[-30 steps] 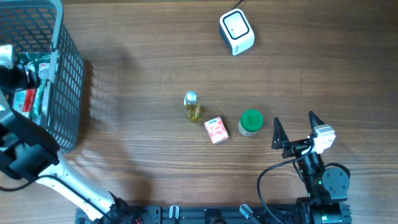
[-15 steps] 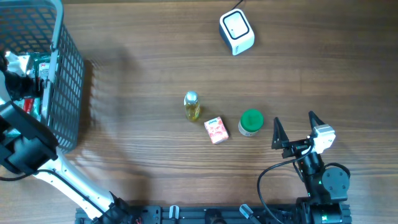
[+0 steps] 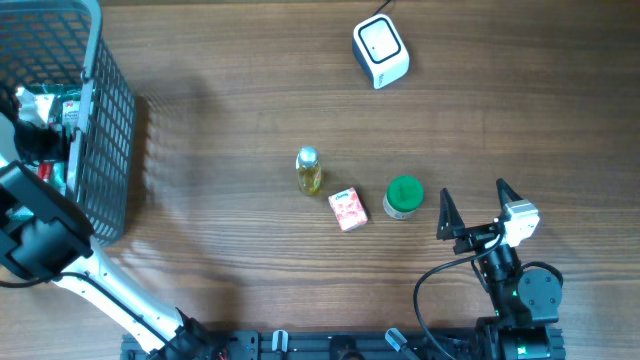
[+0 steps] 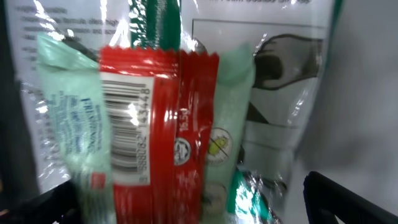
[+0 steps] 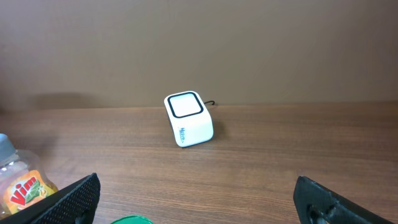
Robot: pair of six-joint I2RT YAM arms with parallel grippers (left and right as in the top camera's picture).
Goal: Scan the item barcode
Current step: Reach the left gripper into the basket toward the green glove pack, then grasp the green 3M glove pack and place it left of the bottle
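Left pincer (image 4: 193, 200) hangs spread wide over the red packet (image 4: 163, 130), lying barcode (image 4: 127, 124) up among crinkly wrappers (image 4: 62, 124) in the basket (image 3: 112, 120) at the table's (image 3: 220, 90) left edge. It looks light, soft and slippery, so I'd pinch it across its narrow width, clear of the barcode. Right pincer (image 3: 472, 190) rests spread too, holding nothing.

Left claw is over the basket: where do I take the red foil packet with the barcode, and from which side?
Grip the red foil packet across its narrow width, below the white barcode label, coming straight down into the grey wire basket. It runs lengthwise between the open fingers of the left claw, on top of the pale green packets, so this likely leaves the code uncovered.
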